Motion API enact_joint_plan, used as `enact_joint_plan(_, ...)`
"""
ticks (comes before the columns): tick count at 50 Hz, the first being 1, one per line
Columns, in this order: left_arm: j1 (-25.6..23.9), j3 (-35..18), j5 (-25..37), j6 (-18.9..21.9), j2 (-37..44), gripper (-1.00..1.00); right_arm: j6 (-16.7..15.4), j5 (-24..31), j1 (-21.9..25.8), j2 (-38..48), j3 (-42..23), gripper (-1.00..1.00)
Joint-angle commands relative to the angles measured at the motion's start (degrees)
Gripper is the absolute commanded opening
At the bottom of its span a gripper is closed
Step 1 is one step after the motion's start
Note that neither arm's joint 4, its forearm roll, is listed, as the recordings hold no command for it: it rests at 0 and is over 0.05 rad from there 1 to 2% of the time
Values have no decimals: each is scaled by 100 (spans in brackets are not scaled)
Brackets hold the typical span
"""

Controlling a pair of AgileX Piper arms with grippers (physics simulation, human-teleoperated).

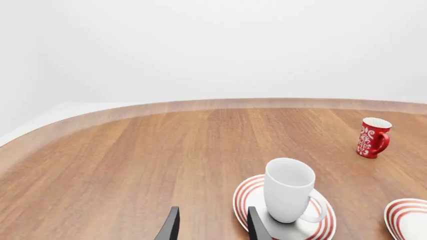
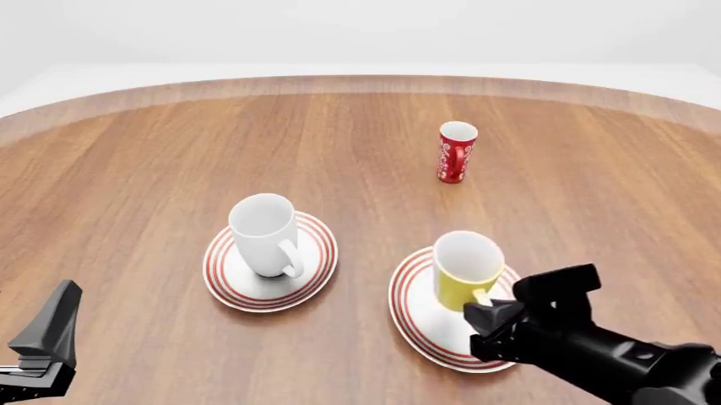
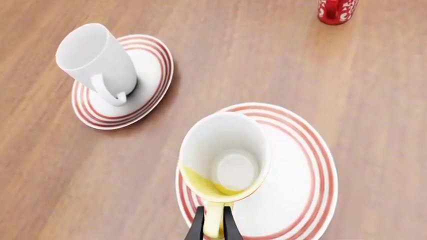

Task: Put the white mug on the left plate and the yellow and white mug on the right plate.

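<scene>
Yellow and white mug was held over or on the right plate, its handle pinched in the right claw; lowering or release seemed next. The white mug sat on the left plate, left claw apart, empty.

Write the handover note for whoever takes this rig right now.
Left gripper: open, empty, drawn back near the table's near left edge.
Right gripper: shut on the yellow mug's handle.
White mug: upright on the left plate, released. That half is done.
Yellow mug: over or on the right plate; I cannot tell whether its base has touched down.
Red cup: farther back on the table, not part of the job.
Left to do: make sure the yellow mug is down, open the right gripper, withdraw.
</scene>
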Motion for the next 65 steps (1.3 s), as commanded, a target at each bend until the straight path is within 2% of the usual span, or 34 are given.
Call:
enact_joint_plan(1, 0, 0, 0, 0, 0, 100, 94, -192, -1, 268, -9, -100)
enact_joint_plan(22, 0, 0, 0, 0, 0, 100, 211, -434, -40, 536, 69, -100)
enact_joint_plan(52, 0, 0, 0, 0, 0, 100, 320, -470, -69, 575, 104, -100)
enact_joint_plan(53, 0, 0, 0, 0, 0, 100, 319, -463, -77, 566, 105, 100)
enact_joint_plan(65, 0, 0, 0, 0, 0, 100, 298, -403, -130, 503, 105, 100)
